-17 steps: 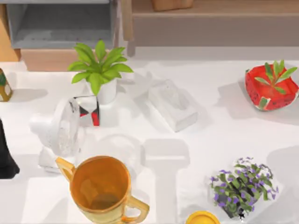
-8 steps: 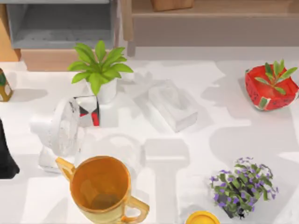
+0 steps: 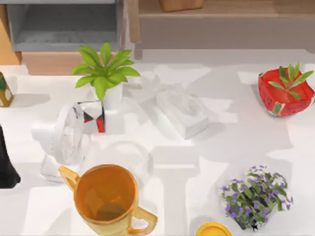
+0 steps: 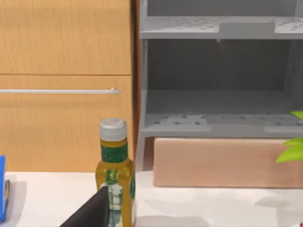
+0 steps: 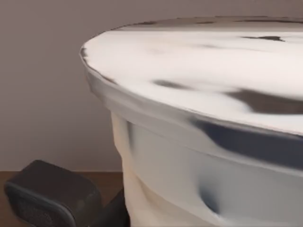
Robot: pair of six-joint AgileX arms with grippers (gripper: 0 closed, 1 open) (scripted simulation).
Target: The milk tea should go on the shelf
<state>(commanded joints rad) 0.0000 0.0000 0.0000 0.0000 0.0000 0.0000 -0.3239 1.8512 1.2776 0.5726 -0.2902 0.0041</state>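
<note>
The milk tea (image 5: 199,118) is a white cup with a flat lid, seen very close in the right wrist view against a plain wall and a brown board. My right gripper (image 5: 137,213) is shut on it, and one dark finger (image 5: 47,194) shows beside the cup's lower wall. The shelf (image 3: 221,22) runs along the back of the table in the top view, tan wood with grey inner panels (image 4: 218,80). My left arm (image 3: 6,164) rests at the table's left edge.
On the table stand an orange pitcher (image 3: 106,199), a white fan (image 3: 66,135), a leafy plant in a white pot (image 3: 106,76), a white tissue box (image 3: 182,110), a red watermelon pot (image 3: 285,91), a purple flower pot (image 3: 256,196) and an oil bottle (image 4: 115,175).
Shadows on the right and middle of the table have shifted and broken up. Nothing standing on the table has moved, and the left arm stays put.
</note>
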